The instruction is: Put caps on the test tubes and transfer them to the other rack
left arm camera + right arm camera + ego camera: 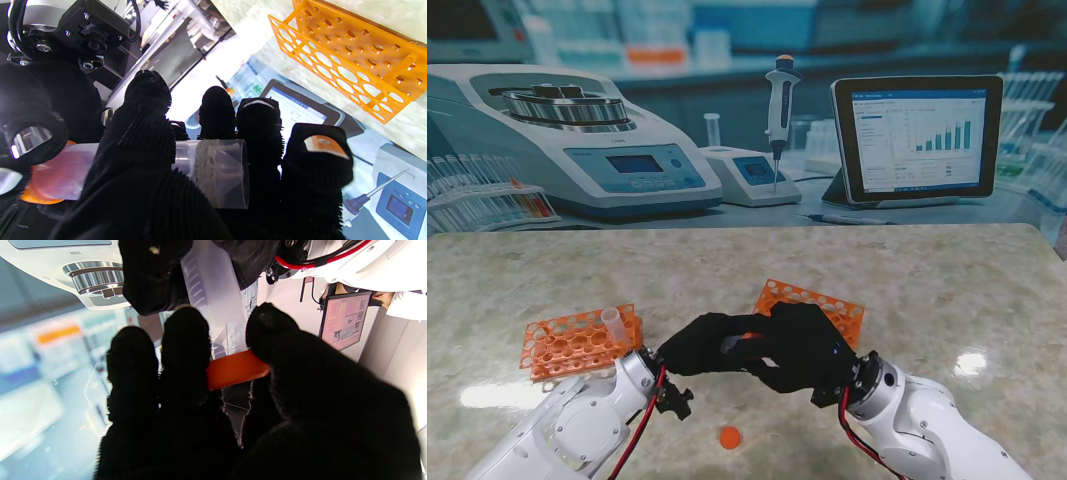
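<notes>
My two black-gloved hands meet over the table near me. The left hand [699,345] is shut on a clear test tube [217,173], held sideways across its fingers [146,110]. The right hand [805,350] pinches an orange cap [235,370] between thumb and fingers, pressed against the end of the tube [213,296]. A sliver of the cap [745,337] shows between the hands. One orange rack [577,342] lies to the left with an uncapped tube [612,320] standing in it. The other orange rack [819,300] lies just beyond the right hand.
A loose orange cap [729,437] lies on the marble table [947,290] near me, between the forearms. Past the far edge stand a centrifuge [567,140], a pipette on its stand [779,110] and a tablet [917,135].
</notes>
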`<state>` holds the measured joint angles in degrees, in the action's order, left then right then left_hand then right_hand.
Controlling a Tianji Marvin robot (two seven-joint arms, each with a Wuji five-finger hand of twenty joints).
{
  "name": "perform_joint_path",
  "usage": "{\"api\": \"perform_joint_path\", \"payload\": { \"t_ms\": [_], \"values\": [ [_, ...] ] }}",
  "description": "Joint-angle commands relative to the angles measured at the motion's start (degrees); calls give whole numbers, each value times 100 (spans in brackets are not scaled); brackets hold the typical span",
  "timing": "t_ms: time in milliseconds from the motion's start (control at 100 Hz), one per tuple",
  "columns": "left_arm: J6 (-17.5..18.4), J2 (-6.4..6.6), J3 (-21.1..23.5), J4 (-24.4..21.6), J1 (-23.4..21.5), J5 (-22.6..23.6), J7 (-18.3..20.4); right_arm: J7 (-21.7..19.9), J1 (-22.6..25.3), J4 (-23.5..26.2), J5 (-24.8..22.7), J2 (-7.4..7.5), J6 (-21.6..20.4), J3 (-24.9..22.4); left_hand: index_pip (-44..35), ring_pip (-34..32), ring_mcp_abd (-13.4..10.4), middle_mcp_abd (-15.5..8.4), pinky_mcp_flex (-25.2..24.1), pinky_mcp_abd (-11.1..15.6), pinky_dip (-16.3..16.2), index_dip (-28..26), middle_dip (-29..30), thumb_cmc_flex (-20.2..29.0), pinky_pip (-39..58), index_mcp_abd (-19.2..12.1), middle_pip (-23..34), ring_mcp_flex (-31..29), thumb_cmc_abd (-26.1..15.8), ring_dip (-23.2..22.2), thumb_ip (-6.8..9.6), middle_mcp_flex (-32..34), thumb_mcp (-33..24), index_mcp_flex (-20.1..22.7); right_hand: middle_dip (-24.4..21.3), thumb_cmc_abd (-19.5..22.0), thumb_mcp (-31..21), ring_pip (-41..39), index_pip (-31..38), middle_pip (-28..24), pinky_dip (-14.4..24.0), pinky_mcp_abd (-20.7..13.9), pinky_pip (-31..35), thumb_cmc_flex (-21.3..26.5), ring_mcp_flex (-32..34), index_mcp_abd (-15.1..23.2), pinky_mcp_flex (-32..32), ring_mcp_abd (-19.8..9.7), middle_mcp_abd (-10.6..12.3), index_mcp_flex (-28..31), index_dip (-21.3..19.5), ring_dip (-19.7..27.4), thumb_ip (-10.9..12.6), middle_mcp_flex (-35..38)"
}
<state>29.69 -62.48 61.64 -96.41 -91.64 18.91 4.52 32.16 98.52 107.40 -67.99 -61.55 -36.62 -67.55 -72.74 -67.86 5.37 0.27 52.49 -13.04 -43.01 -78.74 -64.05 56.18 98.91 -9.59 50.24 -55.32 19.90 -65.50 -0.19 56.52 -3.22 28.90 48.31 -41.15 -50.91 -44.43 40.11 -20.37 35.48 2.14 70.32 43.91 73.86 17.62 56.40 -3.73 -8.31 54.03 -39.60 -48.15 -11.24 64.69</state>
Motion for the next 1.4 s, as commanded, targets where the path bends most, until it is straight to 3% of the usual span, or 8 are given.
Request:
{"api": "perform_joint_path", "payload": {
  "t_ms": [0, 160, 460, 690, 760, 990, 1220, 1390],
  "values": [
    [-12, -12, 24, -12, 19, -70, 24, -94, 39, -13, 27, -2, -7, 65, -170, -416, -302, -176, 346, 345, 34, -271, -193, 209, 823, -146, 284, -341, -652, -111, 29, 200, -178, 69, -70, 378, -861, 66, 49, -636, 143, -214, 110, 550, 95, -26, 32, -93, 1336, -91, 25, 58, 332, 751],
    [8, 5, 6, -19, 25, -131, 103, -194, 16, -30, -32, 30, 151, 91, -168, -803, -417, -118, 604, 405, 119, -491, -342, 276, 1085, -77, 536, -462, -776, -119, 11, 272, -68, 18, -319, 254, -222, 530, 899, -454, 286, -127, -66, 74, 69, 21, -209, -145, 1183, -803, 903, 96, 168, 547],
    [84, 21, 0, -75, -18, -95, 121, -431, -139, -137, -96, 73, 378, 194, -160, -911, -446, -94, 716, 409, 185, -560, -372, 320, 1160, -75, 598, -521, -783, -65, 3, 308, -1, 32, -487, 214, 320, 725, 739, -169, 559, 269, -9, -171, -253, -17, -794, -16, 1241, -1133, 1128, 4, 132, 301],
    [161, 21, 26, -111, -72, -81, 89, -584, -252, -237, 19, 61, 378, 279, -153, -893, -433, -99, 696, 410, 214, -559, -373, 334, 1138, -83, 587, -500, -764, -40, 2, 301, 26, 56, -529, 314, -65, 769, 779, -183, 489, 160, 181, 282, -135, -48, -757, -97, 1261, -969, 1128, 106, 209, 431],
    [169, 24, 34, -113, -78, -78, 94, -574, -280, -272, 69, 48, 373, 309, -146, -883, -429, -109, 678, 409, 223, -550, -369, 335, 1119, -86, 577, -493, -768, -34, 6, 302, 30, 61, -305, 605, -601, 628, 389, -560, 248, 80, 289, 495, 40, -97, -575, -158, 1284, -495, 501, 148, 290, 574],
    [73, 27, 48, -122, -81, -95, 130, -679, -259, -276, 335, -9, 260, 272, -124, -594, -336, -208, 507, 226, 256, -415, -273, 290, 782, -113, 405, -446, -732, 52, 16, 271, 44, 77, 559, 955, -1299, -495, 362, -1212, 275, -72, 520, 300, 138, -108, 32, -327, 1350, -12, -574, -288, 705, 706],
    [66, 15, 47, -99, -69, -70, 88, -665, -273, -295, 420, -35, 107, 219, -95, -135, -190, -240, 281, -89, 262, -174, -48, 171, 250, -186, 151, -416, -648, 149, 26, 250, -47, 97, 682, 624, -1741, -1139, 445, -1259, 403, -154, 655, 94, 170, 6, 398, -323, 1351, 422, -801, -388, 867, 1036],
    [6, 27, 80, -111, -77, -78, 141, -552, -275, -285, 404, -47, 66, 202, 139, 581, -36, -145, -385, -428, 242, 127, 243, 8, -572, -218, -326, -136, -648, 275, -3, -2, -4, -52, 709, 604, -1788, -1223, 445, -1231, 448, -145, 671, 91, 160, 16, 404, -311, 1352, 469, -863, -355, 851, 1064]
  ]
}}
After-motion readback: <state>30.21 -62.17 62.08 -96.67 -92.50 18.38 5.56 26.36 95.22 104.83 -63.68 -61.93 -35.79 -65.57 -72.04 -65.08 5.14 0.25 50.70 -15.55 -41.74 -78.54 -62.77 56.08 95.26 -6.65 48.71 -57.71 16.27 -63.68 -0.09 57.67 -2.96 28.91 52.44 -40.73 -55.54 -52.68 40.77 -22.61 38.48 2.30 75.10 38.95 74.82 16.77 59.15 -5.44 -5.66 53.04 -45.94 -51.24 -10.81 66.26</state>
